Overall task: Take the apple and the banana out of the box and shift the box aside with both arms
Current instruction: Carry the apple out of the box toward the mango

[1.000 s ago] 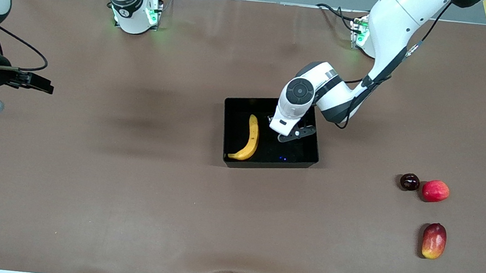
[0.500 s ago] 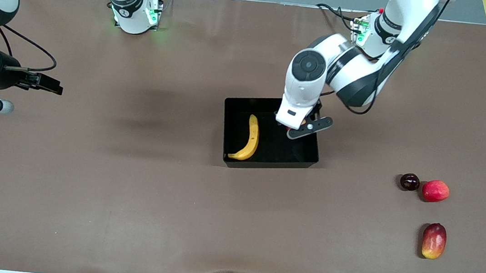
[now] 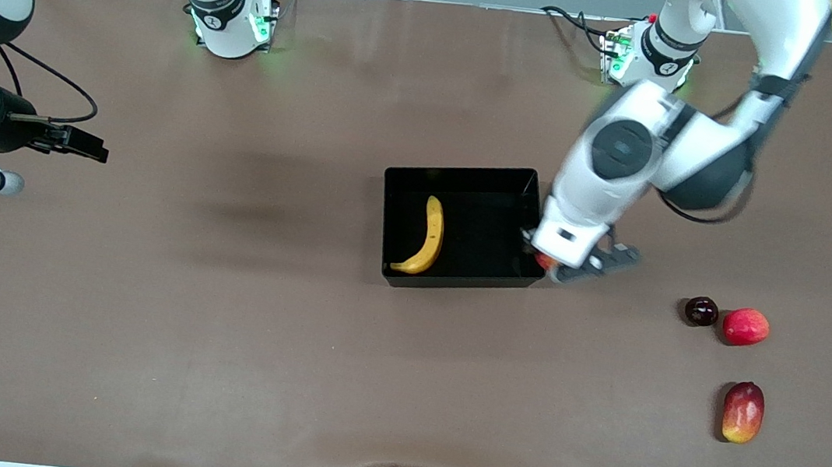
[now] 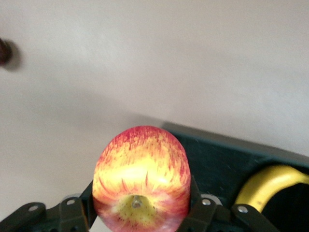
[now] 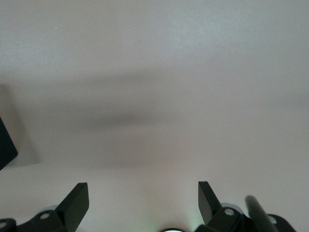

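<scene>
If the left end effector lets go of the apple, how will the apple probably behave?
The apple, gripped by the left end effector, looks round and glossy, so it would probably roll. It hangs over the wall of the box, so it might drop outside. It looks firm, unlikely to deform.

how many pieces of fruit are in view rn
5: a banana in the box; an apple held in the left gripper over the box's edge; a dark-red fruit, a red fruit and a mango on the table.
</scene>
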### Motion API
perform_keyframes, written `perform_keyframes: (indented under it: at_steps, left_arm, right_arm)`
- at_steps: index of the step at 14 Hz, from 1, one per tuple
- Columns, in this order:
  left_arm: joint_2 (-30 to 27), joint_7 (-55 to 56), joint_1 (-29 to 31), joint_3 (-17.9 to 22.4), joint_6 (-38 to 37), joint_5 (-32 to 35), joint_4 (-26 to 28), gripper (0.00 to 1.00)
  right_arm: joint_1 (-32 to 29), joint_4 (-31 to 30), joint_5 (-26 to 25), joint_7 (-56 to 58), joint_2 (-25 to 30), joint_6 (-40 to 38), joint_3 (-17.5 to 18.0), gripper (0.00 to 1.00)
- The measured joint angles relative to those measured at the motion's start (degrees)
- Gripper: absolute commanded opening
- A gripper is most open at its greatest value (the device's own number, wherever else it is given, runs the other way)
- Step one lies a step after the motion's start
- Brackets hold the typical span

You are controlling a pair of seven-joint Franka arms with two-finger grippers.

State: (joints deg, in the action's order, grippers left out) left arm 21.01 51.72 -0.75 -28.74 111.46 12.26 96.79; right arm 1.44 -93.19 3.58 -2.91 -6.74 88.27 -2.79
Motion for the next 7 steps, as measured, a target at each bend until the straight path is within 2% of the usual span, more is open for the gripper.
perform_keyframes:
  at_steps: [3, 7]
  left_arm:
    - [3.6, -5.9, 4.6, 0.1, 0.1, 3.7, -2.9, 0.0]
    - [11.8, -8.2, 7.0, 0.1, 1.5, 11.0, -8.4, 0.0]
  right_arm:
    - [0.0, 0.0, 0.0, -0.8, 0.0, 0.0, 0.0, 1.0]
    - [0.4, 0.0, 0.0, -1.0, 0.0, 0.0, 0.0, 1.0]
